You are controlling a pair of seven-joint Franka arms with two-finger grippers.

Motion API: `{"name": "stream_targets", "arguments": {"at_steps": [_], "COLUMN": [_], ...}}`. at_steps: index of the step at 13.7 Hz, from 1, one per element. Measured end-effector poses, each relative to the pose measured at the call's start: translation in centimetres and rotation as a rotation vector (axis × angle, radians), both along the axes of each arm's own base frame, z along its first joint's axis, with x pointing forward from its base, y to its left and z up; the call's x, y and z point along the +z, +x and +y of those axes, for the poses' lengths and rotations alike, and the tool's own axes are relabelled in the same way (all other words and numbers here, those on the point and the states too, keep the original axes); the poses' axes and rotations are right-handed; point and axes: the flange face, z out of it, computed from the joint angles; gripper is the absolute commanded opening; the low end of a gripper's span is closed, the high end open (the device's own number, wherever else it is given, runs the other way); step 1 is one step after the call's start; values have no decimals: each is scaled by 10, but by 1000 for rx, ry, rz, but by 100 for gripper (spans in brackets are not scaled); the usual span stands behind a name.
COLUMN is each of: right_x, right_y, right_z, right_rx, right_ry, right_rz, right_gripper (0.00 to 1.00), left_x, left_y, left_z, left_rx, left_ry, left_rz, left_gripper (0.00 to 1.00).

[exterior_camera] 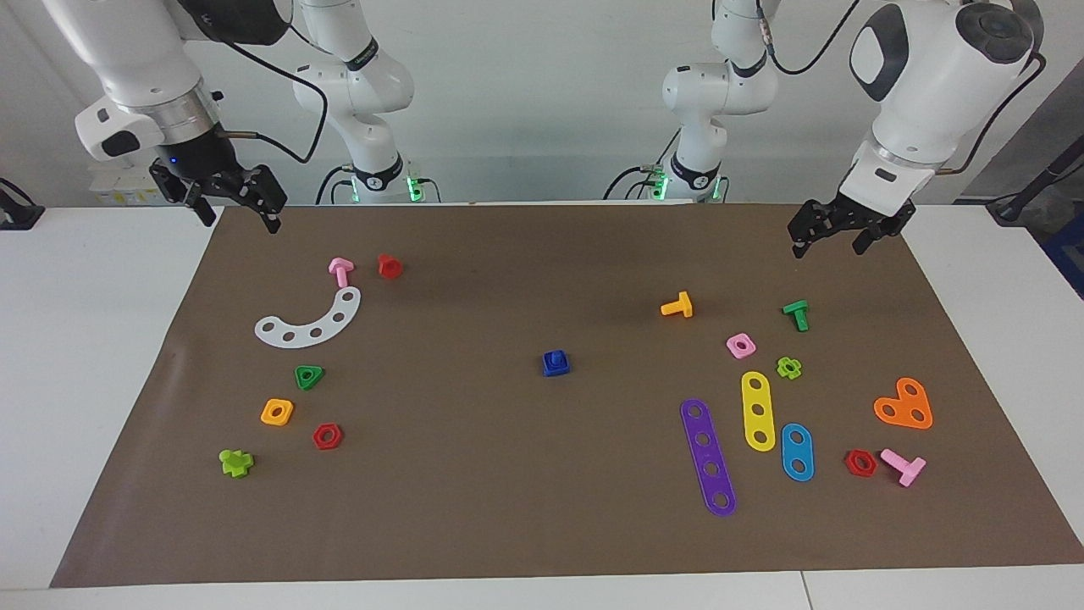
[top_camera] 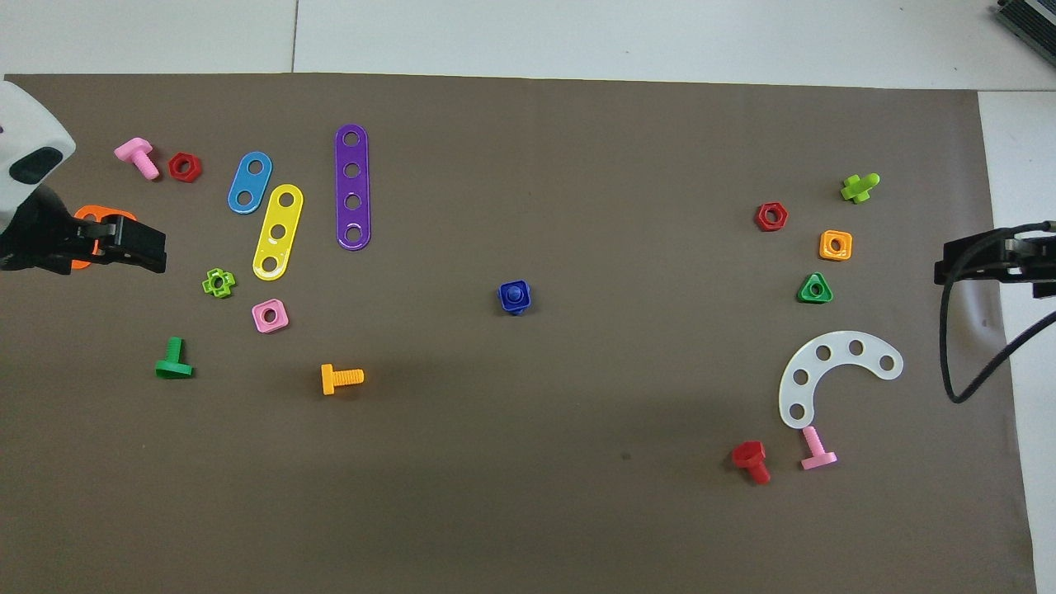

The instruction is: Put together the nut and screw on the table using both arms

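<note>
The dark blue square nut lies in the middle of the brown mat on the white table; it also shows in the overhead view. The round end of the dark blue screw sits in the nut's centre hole; its triangular head is hidden. My left gripper is open and empty, raised over the mat's edge at the left arm's end; it also shows in the overhead view. My right gripper is open and empty, raised over the mat's edge at the right arm's end.
Toward the left arm's end lie a purple strip, yellow strip, blue strip, orange heart, pink nut and orange screw. Toward the right arm's end lie a white arc, green triangular nut, orange nut.
</note>
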Motion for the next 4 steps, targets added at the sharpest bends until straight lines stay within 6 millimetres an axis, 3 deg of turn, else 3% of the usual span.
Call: {"name": "stream_targets", "arguments": {"at_steps": [4], "right_x": [0], "right_y": [0], "right_z": [0], "right_rx": [0], "right_ry": [0], "right_rz": [0], "right_gripper": [100], "left_x": [9], "left_y": [3], "left_z": [-1], "left_rx": [-19], "left_ry": [-39], "left_rz": [-46], "left_gripper": [100]}}
